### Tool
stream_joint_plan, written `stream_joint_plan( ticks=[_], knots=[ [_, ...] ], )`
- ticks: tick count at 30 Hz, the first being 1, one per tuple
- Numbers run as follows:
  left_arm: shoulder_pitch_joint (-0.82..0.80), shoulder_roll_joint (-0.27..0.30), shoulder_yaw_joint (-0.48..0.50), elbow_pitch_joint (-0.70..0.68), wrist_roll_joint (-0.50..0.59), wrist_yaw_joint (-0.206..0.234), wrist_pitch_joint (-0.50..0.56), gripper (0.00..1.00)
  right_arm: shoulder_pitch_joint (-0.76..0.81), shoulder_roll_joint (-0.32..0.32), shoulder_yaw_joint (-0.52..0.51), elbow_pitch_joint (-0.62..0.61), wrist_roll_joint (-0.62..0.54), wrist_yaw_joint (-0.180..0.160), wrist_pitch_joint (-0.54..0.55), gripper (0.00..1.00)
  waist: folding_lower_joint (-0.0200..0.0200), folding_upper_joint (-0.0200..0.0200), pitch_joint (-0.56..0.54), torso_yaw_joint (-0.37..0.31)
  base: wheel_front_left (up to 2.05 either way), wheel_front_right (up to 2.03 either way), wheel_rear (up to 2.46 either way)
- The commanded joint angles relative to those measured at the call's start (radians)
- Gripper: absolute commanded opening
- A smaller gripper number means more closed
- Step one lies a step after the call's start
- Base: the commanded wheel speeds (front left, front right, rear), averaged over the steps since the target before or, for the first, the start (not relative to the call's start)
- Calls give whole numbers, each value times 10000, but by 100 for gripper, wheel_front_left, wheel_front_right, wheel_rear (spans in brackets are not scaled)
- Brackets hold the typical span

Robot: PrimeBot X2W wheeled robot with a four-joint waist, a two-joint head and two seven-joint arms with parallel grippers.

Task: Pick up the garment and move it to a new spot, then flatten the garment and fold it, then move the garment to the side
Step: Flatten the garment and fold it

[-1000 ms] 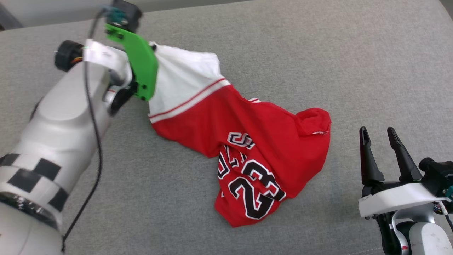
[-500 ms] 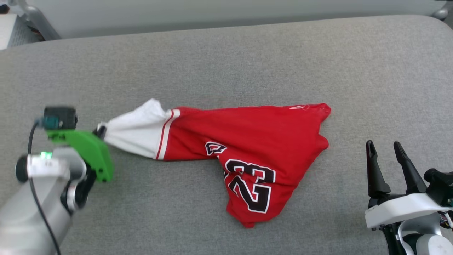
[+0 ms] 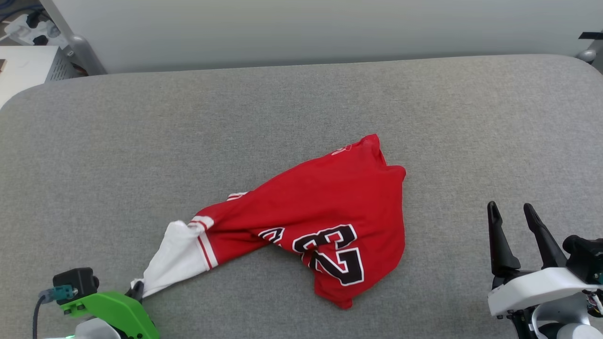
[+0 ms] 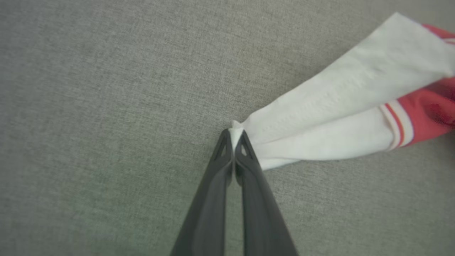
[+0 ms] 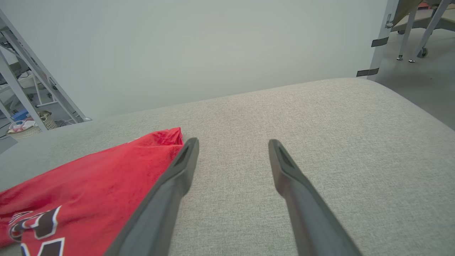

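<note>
Grey woven tabletop (image 3: 301,103) beneath red garment (image 3: 330,207), pale wall (image 3: 301,28) behind

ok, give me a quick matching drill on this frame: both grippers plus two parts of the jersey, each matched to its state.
Column 1
1. left gripper
2. right gripper
3. white sleeve
4. red body of the garment

Column 2
A. open, clear of the cloth, over the gray surface
B. bunched, with the "23" facing up
C. shut on a tip of cloth
D. stretched toward the lower left of the head view

Pairs: 1-C, 2-A, 3-D, 4-B
</note>
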Motion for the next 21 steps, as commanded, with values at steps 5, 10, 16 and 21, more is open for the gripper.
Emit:
stream_joint_plan(
  ticks=[5, 10, 16, 21],
  knots=[
    [-101, -225, 144, -531, 251, 154, -632, 100, 236, -10, -70, -117, -63, 65, 144, 100, 1, 0, -177, 115, 0, 0, 0],
    [-454, -334, 126, -846, 1088, 239, -1318, 100, 299, -10, -7, -90, 65, 65, 271, 100, 1, 0, -335, 121, 0, 0, 0],
    [-925, -667, 263, -1279, 2725, 400, -1650, 100, 318, -10, 45, -28, 149, 65, 525, 100, 1, 0, -439, 147, 0, 0, 0],
    [-901, -1252, 1079, -2044, 4439, 509, -1669, 100, 208, -10, 128, 60, 34, 65, 1001, 100, 1, 0, -442, 192, 0, 0, 0]
  ],
)
